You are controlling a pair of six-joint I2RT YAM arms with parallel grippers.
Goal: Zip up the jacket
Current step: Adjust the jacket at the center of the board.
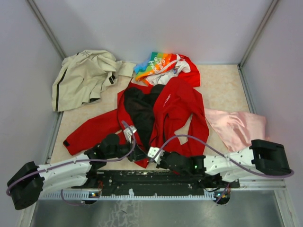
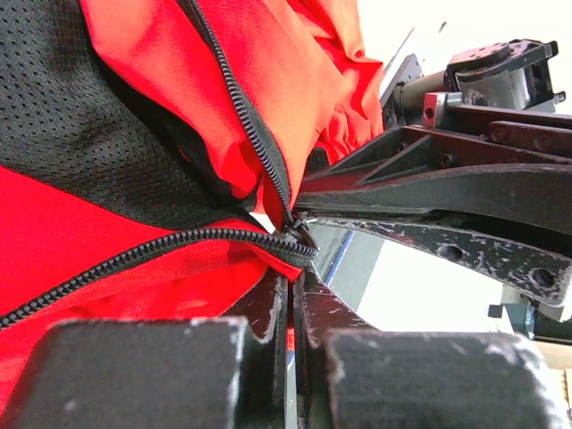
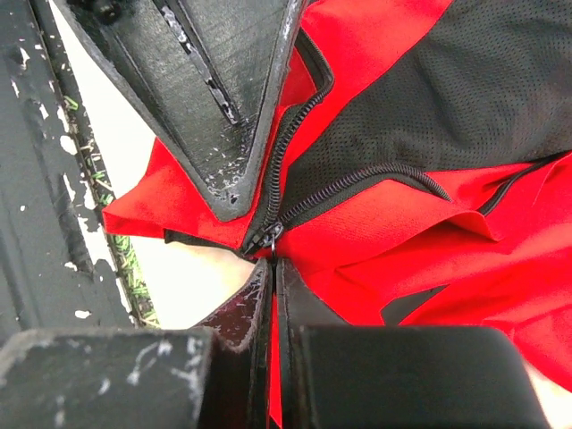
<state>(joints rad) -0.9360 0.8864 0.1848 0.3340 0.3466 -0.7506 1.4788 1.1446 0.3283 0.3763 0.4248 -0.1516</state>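
The red jacket [image 1: 177, 106] lies open on the table, its black lining [image 1: 141, 111] showing. Both grippers meet at its near hem. My left gripper [image 1: 141, 155] [image 2: 298, 268] is shut on red fabric just below the zipper's bottom end. The zipper slider [image 2: 301, 236] sits there, with the two tooth rows spreading apart above it. My right gripper [image 1: 150, 158] [image 3: 272, 264] is shut on the jacket right under the slider [image 3: 265, 237], with red cloth between its jaws. I cannot tell whether it also pinches the pull. Each gripper's fingers show in the other's wrist view.
A beige jacket [image 1: 85, 78] lies at the back left. A rainbow-printed garment [image 1: 161, 64] lies at the red jacket's collar and a pink cloth [image 1: 236, 127] at the right. The black base rail [image 1: 151, 179] runs just below the hem. Grey walls enclose the table.
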